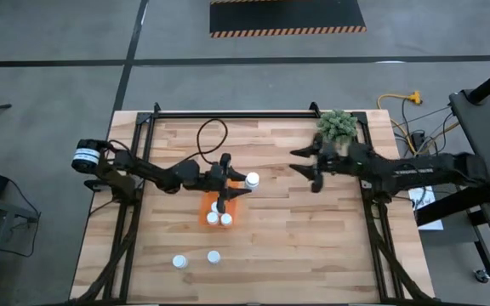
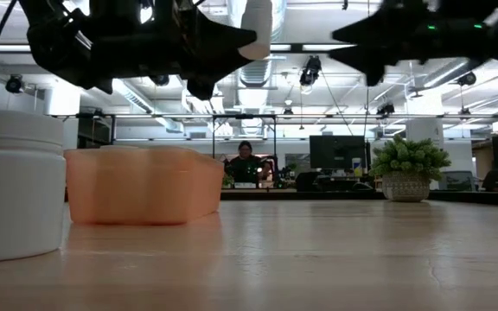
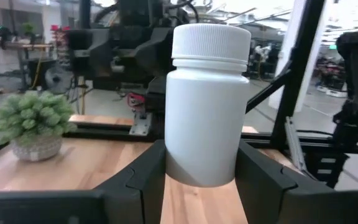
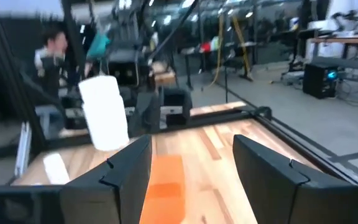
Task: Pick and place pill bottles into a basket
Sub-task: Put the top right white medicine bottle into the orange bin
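Observation:
My left gripper (image 1: 245, 180) is shut on a white pill bottle (image 3: 205, 106) with a ribbed white cap, held high above the table just past the far right corner of the orange basket (image 1: 219, 206). Three bottles (image 1: 219, 219) stand in the basket's near end. Two more bottles (image 1: 179, 261) (image 1: 213, 257) stand on the table near the front edge. One of them fills the left of the low view (image 2: 15, 186). My right gripper (image 1: 306, 167) is open and empty, in the air right of the centre, near the plant. My left gripper pinches the bottle's lower body (image 3: 173, 168) between its two fingers (image 3: 145, 177), one on each side. The fingers lie level and come from the table's left. The bottle stands upright, cap up, lifted clear of the table and the basket (image 2: 256, 26).
A green fuzzy plant in a pot (image 1: 337, 127) stands at the far right of the table, close behind my right gripper. A black cable loop (image 1: 211, 136) lies at the far centre. Black frame rails (image 1: 228, 114) run along the table's far edge and sides.

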{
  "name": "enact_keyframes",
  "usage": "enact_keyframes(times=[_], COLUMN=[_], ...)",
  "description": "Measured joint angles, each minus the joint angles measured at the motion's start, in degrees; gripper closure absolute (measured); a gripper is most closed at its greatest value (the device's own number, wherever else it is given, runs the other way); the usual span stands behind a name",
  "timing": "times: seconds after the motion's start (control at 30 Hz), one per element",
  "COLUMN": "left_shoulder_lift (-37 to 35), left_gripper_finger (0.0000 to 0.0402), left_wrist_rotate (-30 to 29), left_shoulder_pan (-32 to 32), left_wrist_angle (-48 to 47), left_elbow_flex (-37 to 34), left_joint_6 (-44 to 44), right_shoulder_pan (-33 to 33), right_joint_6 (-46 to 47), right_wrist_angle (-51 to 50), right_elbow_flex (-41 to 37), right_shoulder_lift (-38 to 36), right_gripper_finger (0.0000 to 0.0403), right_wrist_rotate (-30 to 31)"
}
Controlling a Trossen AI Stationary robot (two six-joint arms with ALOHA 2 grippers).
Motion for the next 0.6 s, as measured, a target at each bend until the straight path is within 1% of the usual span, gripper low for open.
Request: enact_keyframes(times=[0.13, 0.27, 0.4, 0.5, 0.6], left_shoulder_lift=[0.0, 0.0, 0.0, 0.0, -0.02], left_gripper_finger=[0.0259, 0.0259, 0.0259, 0.0259, 0.0259], left_wrist_rotate=[0.39, 1.99, 4.69, 5.9, 6.34], left_shoulder_pan=[0.49, 1.26, 2.82, 3.53, 3.57], left_wrist_angle=[-0.04, -0.03, -0.02, -0.08, -0.17], left_elbow_flex=[-0.18, -0.21, -0.21, -0.23, -0.25], left_joint_6=[1.23, 1.51, -0.02, -1.59, -2.28], right_shoulder_pan=[0.02, 0.08, 0.58, 1.48, 2.41], right_joint_6=[-2.04, -1.67, 0.1, 0.13, -0.02], right_wrist_angle=[0.08, 1.92, 8.95, 10.95, 13.3], right_elbow_flex=[7.31, 11.46, 12.44, 12.09, 11.95], right_shoulder_lift=[10.12, 16.31, 19.78, 20.85, 21.86], right_gripper_finger=[0.0188, 0.0188, 0.0188, 0.0188, 0.0188], right_wrist_rotate=[-1.73, -3.71, -7.08, -7.83, -11.48])
